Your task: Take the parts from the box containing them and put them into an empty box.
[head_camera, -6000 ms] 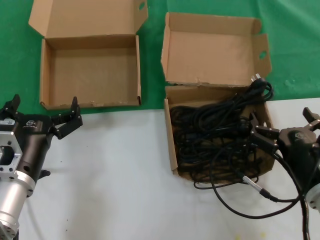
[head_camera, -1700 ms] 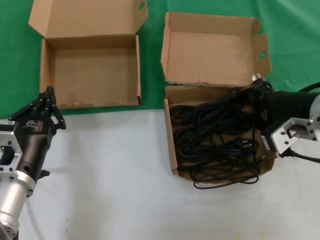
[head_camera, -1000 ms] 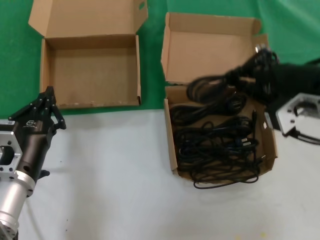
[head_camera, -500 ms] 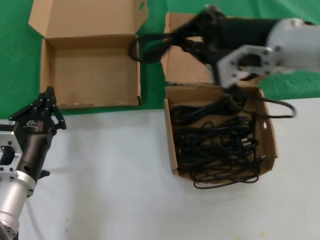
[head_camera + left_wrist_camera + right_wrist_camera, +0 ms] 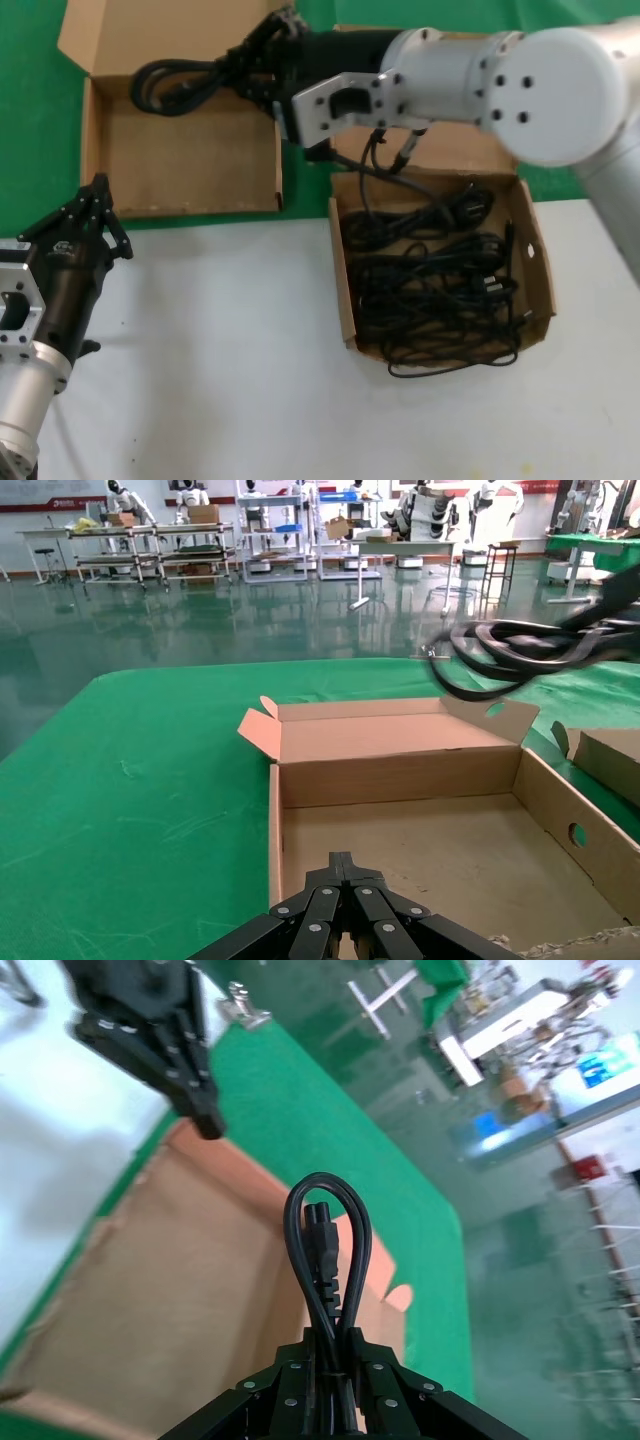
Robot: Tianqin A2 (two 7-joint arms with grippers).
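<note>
The box containing the parts (image 5: 341, 290) stands at the right, full of tangled black cables (image 5: 430, 290). The empty box (image 5: 180, 150) stands at the left, its lid open. My right gripper (image 5: 262, 62) is shut on a coiled black cable (image 5: 180, 82) and holds it above the empty box's far side. My right arm's own cable hangs over the full box. The right wrist view shows the cable loop (image 5: 326, 1250) in my right gripper (image 5: 328, 1345) over the empty box (image 5: 180, 1290). My left gripper (image 5: 96, 192) is shut and empty at the empty box's near edge; it also shows in the left wrist view (image 5: 343, 860).
The boxes' far halves lie on a green cloth (image 5: 30, 120), and the near part is white table (image 5: 230, 380). My right arm (image 5: 480, 70) reaches across the full box's lid. In the left wrist view the held cable (image 5: 520, 655) hangs above the empty box (image 5: 420, 850).
My right gripper lifted a cable bundle out of the right box and swung it left over the empty box. My left gripper, open six seconds ago, is shut and has not moved since.
</note>
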